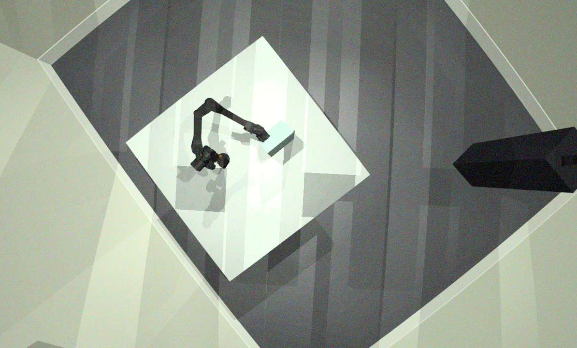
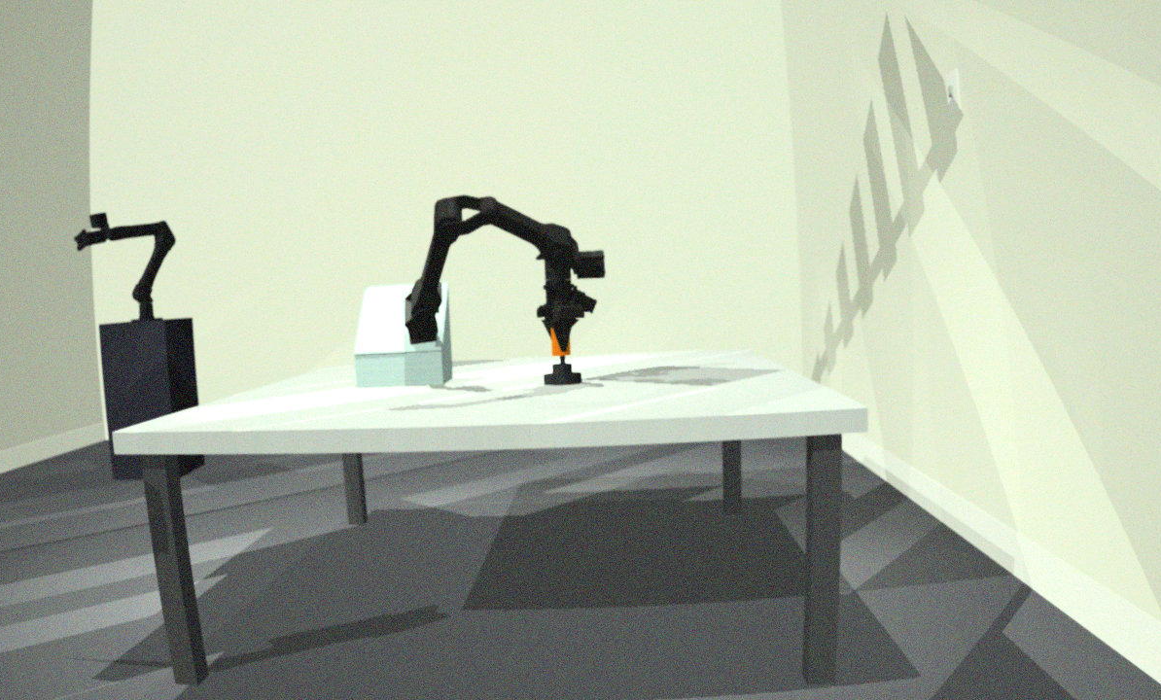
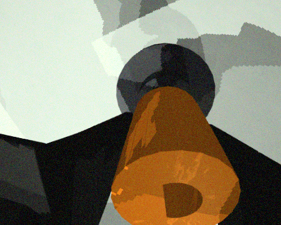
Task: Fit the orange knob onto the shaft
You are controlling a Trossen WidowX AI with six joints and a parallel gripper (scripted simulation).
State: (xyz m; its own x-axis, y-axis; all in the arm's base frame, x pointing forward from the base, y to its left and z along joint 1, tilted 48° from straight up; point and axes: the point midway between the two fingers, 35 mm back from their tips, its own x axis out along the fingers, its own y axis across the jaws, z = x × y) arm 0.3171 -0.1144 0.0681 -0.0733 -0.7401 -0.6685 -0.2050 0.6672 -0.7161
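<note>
The orange knob (image 1: 220,156) (image 2: 559,342) (image 3: 175,131) is upright in my gripper (image 2: 562,346), which is shut on its sides. In the wrist view the knob's top shows a D-shaped hole with its flat side to the left. The dark round pedestal (image 1: 225,161) (image 2: 562,374) (image 3: 143,62) stands on the table below the knob. In the exterior view the thin shaft (image 2: 563,359) shows between the knob's lower end and the pedestal, so the knob sits just above the pedestal. The shaft's tip and its flat side are hidden.
A pale teal box (image 1: 278,135) (image 2: 400,367) stands on the white table (image 1: 325,151) (image 2: 480,437) beside the arm's base. A dark stand (image 1: 511,164) (image 2: 145,391) with another arm (image 2: 154,252) is beyond the table.
</note>
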